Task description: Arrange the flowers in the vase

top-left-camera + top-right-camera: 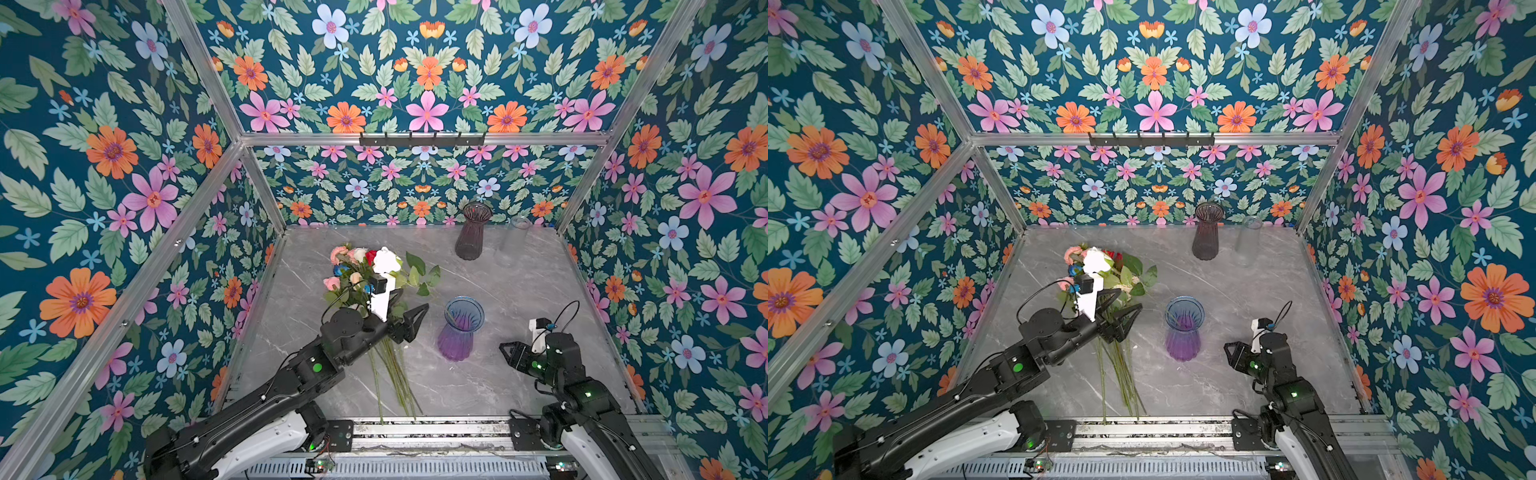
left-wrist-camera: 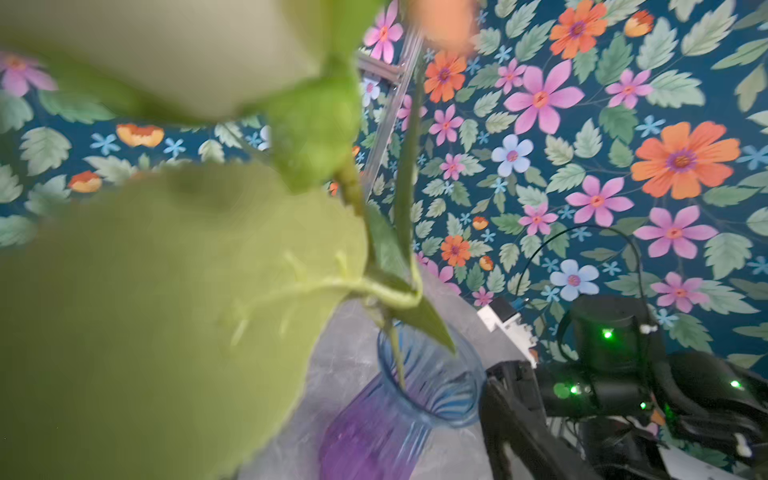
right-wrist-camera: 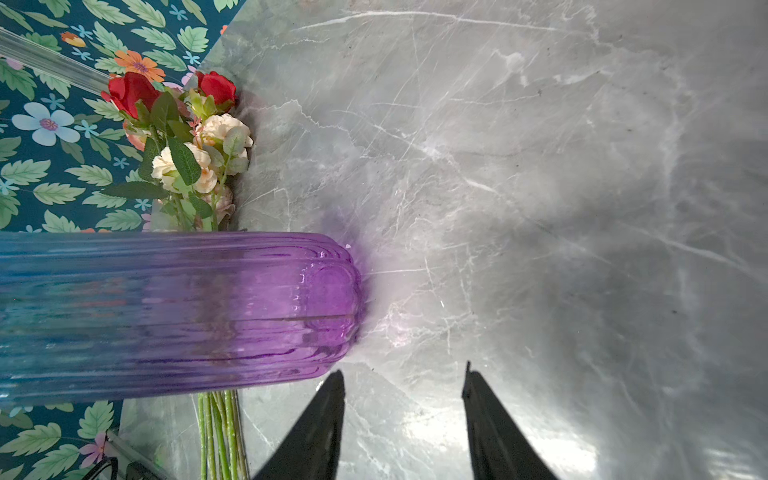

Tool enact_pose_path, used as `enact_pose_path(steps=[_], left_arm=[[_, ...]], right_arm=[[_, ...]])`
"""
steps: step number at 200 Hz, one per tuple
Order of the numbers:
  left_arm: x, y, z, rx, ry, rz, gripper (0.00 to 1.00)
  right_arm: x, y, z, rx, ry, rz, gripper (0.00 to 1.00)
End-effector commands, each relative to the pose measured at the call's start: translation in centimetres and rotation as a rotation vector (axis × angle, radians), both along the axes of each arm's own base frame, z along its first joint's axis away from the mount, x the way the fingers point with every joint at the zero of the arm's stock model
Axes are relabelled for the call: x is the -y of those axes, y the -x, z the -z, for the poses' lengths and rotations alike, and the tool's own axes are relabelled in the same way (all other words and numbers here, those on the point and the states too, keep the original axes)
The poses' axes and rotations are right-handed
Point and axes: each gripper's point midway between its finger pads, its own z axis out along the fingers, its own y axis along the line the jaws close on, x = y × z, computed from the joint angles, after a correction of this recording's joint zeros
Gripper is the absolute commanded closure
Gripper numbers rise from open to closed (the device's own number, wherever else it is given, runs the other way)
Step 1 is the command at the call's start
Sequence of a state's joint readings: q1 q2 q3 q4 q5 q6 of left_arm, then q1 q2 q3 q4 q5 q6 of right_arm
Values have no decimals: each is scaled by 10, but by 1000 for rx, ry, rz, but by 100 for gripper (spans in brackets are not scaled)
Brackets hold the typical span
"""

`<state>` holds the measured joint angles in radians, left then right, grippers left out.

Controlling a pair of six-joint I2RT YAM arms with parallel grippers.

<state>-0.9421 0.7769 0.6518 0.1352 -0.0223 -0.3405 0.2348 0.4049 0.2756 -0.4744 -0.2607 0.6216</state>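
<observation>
Looking down in both top views, I see the vase (image 1: 459, 332) upright on the table (image 1: 519, 282). Left of the vase lie the flowers (image 1: 353, 266), heads farther back than it, stem ends nearer the front. My left gripper (image 1: 409, 311) hangs over them, just left of the vase, jaws spread wide. In the left wrist view one stem (image 2: 398, 361) dips into the vase's mouth. Whether the jaws touch it I can't tell, as blurred leaves (image 2: 166, 311) fill that view. My right gripper (image 3: 403, 370), right of the vase and clear of it, stands partly parted, holding nothing.
</observation>
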Motion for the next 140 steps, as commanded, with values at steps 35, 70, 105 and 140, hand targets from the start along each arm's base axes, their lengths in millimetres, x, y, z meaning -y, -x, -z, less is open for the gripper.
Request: enact_pose_path(steps=[35, 70, 105, 140], left_arm=[[-57, -3, 32, -51, -76, -214, 0], [-86, -5, 45, -52, -59, -330, 7], [-115, -7, 68, -99, -66, -462, 17], [-112, -9, 91, -155, -126, -461, 20]], right_arm=[[0, -3, -5, 19, 1, 3, 52], [0, -4, -4, 17, 0, 1, 52], [1, -4, -3, 13, 4, 10, 52], [-1, -4, -4, 14, 0, 1, 52]])
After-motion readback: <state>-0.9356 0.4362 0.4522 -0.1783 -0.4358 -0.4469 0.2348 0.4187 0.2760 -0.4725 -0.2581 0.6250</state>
